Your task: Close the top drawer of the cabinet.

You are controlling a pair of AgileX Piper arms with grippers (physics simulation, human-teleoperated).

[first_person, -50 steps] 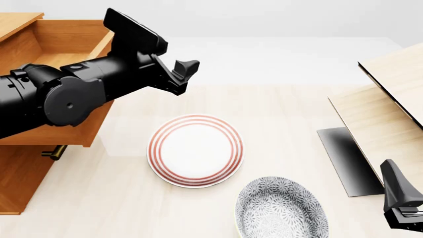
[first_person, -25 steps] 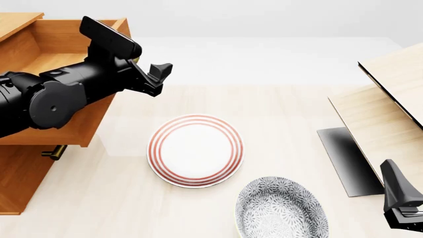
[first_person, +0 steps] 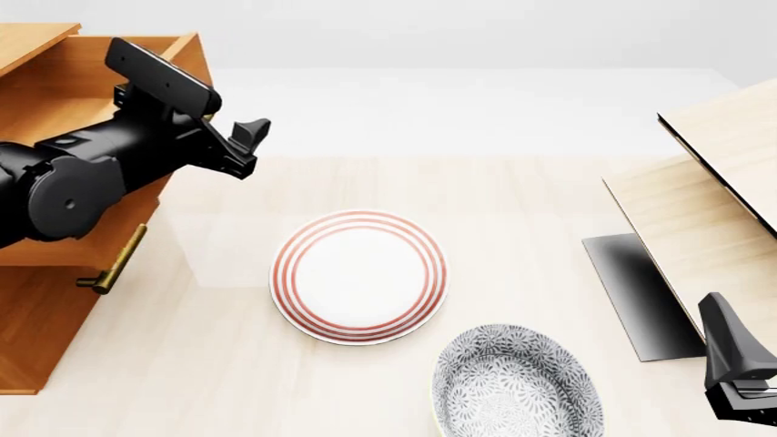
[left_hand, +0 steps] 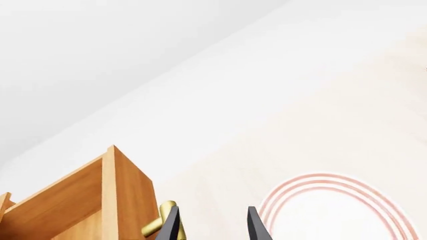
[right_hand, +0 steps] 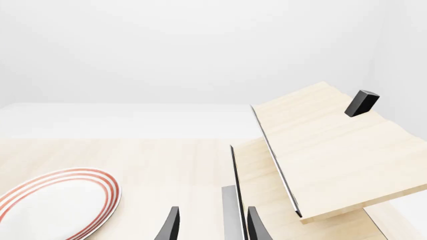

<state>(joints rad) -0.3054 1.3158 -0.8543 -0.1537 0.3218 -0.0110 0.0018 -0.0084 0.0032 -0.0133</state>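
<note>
Since the earlier frames the left arm has swung further toward the left edge of the front view, and the top drawer (first_person: pixel 85 137) has slid part of the way back into the cabinet (first_person: pixel 36 319), so its front panel now sits closer to the cabinet body.

Two black robot arms work at one pale wooden table (first_person: pixel 522 200). One orange-brown cabinet stands at the table's left side, with one drawer pulled out at its top. One brass bar handle (first_person: pixel 116 259) shows in the front view, below the left arm. The drawer still sticks out toward the right of the front view, over the table edge. Its front panel faces right toward the plate, and the panel's long axis, like the handle's, runs from near to far across the table.

The left gripper (first_person: pixel 243 146) hangs just to the right of the drawer front, fingers pointing right. In the left wrist view its two finger tips stand a little apart with nothing between them, next to the brass handle (left_hand: pixel 159 222) and the drawer's corner (left_hand: pixel 123 195).

Two dishes lie on the table: one white plate with red rings (first_person: pixel 358 276) in the middle, and one grey patterned bowl (first_person: pixel 518 382) nearer the camera. One pale wood panelled piece (first_person: pixel 692 209) stands at the right.

The right gripper (first_person: pixel 736 369) rests at the lower right, its fingers slightly parted around nothing.
</note>
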